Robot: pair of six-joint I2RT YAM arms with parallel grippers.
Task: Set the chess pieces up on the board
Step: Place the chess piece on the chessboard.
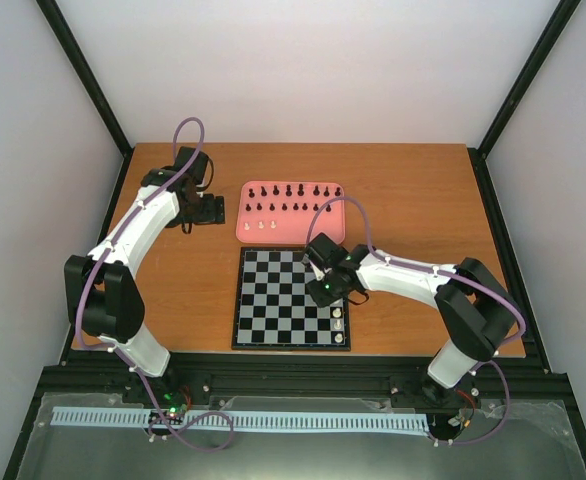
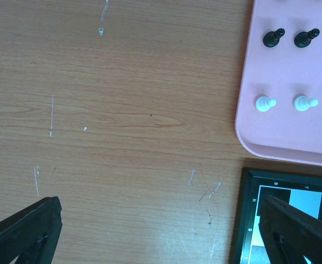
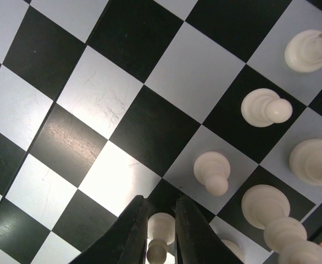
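Observation:
The board point(image 1: 273, 300) lies at the table's middle, with a few cream-white chess pieces point(image 1: 338, 325) along its right edge. My right gripper point(image 1: 330, 293) hangs low over that edge. In the right wrist view its fingers point(image 3: 161, 206) stand slightly apart, close on both sides of a white pawn point(image 3: 162, 228) that stands upright on the board. Another white pawn point(image 3: 211, 168) and taller white pieces point(image 3: 262, 107) stand alongside. Black pieces point(image 1: 289, 191) and three white ones point(image 1: 261, 226) stay in the pink tray point(image 1: 248, 228). My left gripper point(image 1: 201, 208) is wide open and empty point(image 2: 161, 236) over bare wood.
In the left wrist view the pink tray's corner point(image 2: 260, 132) holds white pawns point(image 2: 264, 103) and black pawns point(image 2: 273, 38), with the board's corner point(image 2: 249, 220) just below it. Black frame rails run along the table's sides and near edge.

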